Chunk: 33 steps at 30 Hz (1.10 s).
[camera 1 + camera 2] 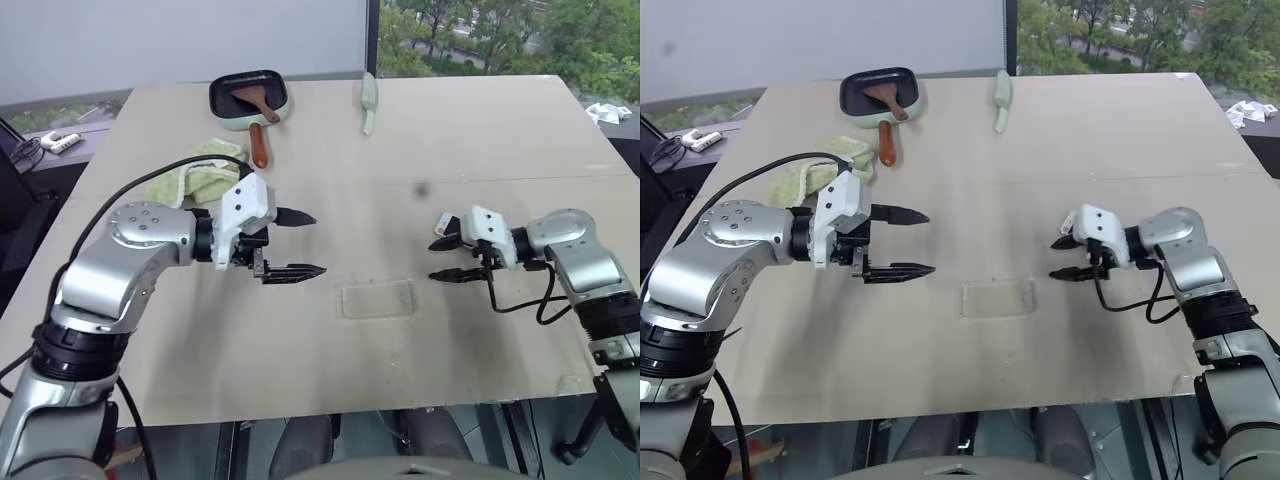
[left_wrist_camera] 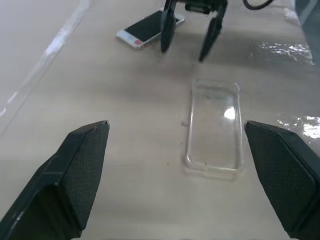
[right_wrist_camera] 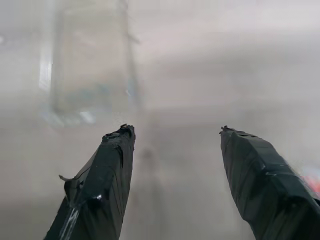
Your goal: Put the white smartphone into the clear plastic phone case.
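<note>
— Lying where is the clear plastic phone case seen?
— Lower centre, flat on the tabletop; the white smartphone is seen beyond it.
— And the hands?
— Left hand and right hand are held apart, empty.

One clear plastic phone case. One white smartphone. One black pan, one wooden spatula in it. One green cloth. One pale green utensil. One bench.
</note>
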{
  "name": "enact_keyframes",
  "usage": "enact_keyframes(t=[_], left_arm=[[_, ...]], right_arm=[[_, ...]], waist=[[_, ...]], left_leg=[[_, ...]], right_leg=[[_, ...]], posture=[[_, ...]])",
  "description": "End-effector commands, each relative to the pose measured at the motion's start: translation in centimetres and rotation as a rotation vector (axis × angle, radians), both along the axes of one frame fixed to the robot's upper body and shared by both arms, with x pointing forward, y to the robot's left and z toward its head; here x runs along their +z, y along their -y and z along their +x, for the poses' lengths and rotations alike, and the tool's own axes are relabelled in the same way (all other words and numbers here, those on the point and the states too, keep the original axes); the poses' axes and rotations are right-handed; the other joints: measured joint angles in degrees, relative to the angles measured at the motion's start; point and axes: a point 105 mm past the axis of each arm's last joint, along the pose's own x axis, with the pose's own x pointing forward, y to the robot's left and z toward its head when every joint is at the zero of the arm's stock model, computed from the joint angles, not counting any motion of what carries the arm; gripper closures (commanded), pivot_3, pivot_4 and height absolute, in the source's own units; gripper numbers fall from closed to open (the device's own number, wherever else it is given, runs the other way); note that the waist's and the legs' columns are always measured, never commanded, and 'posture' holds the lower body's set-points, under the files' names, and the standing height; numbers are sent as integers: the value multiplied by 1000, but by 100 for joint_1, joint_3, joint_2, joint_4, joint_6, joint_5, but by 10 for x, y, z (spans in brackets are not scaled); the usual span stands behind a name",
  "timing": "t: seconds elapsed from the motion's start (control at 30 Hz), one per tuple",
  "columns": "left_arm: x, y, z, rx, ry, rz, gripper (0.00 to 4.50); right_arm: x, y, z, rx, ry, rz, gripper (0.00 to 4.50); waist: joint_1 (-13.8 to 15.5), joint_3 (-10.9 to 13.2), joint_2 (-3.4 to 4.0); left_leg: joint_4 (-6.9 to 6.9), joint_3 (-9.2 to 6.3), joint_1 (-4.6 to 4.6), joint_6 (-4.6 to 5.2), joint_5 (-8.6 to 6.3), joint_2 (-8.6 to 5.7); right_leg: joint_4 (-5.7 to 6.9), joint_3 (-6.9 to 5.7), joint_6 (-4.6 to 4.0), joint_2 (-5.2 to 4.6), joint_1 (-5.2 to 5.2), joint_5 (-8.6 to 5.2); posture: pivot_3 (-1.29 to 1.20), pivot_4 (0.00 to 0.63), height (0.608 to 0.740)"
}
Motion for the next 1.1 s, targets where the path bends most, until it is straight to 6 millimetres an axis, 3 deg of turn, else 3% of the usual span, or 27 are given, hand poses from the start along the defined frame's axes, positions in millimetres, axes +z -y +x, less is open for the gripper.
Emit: enact_keyframes(t=[0.03, 0.17, 0.3, 0.37, 0.63, 0.77, 0.93, 1.1], left_arm=[[2, -2, 5, -6, 32, 15, 0], [6, 0, 7, -3, 47, -17, 0], [7, -3, 2, -3, 44, -15, 0], [9, -3, 0, -3, 43, -24, 0], [14, -1, -3, -13, 44, -34, 0], [15, 1, -4, -26, 39, -36, 0], [14, 2, -5, -32, 35, -35, 0], [14, 2, -6, -33, 33, -39, 0]], right_arm=[[14, -1, 3, -43, 28, 23, 1565], [17, 34, 29, -232, 32, 56, 1565], [0, 81, 40, -411, -23, 33, 294], [-4, 93, 44, -469, -32, 40, 75], [-24, 118, 51, -618, -83, 23, 75], [-34, 120, 44, -602, -125, -19, 75], [-38, 123, 41, -599, -117, -71, 1595], [-38, 123, 40, -604, -121, -72, 1725]], waist=[[1, -1, -1], [19, 1, -3], [72, 1, -3], [67, 1, -3], [26, 0, -4], [40, -5, -13], [73, -6, -13], [74, -11, -21]], left_leg=[[0, 0, 0, 0, 0, 0], [0, 0, 0, 0, 0, -2], [-3, 2, -1, 0, 0, -2], [-5, 4, -1, 0, 0, 0], [-1, 14, 3, 1, 0, 2], [12, 14, 5, 2, 0, 0], [18, 8, 7, 16, -8, 0], [19, 10, 7, 2, 0, 0]], right_leg=[[-1, 0, 0, 0, 0, 0], [-2, -1, 0, 0, 0, 0], [-8, -1, -1, -1, 0, -1], [-11, 0, -1, 0, -1, -1], [0, 7, 0, 1, 0, 0], [5, 8, 1, 0, 7, 2], [12, 4, 0, 1, 8, 1], [10, 5, 0, 0, 10, 1]], posture=[[0, 150, 740], [0, 150, 740], [0, 150, 740], [0, 150, 740], [0, 150, 740], [0, 150, 740], [0, 150, 740], [0, 150, 740]])
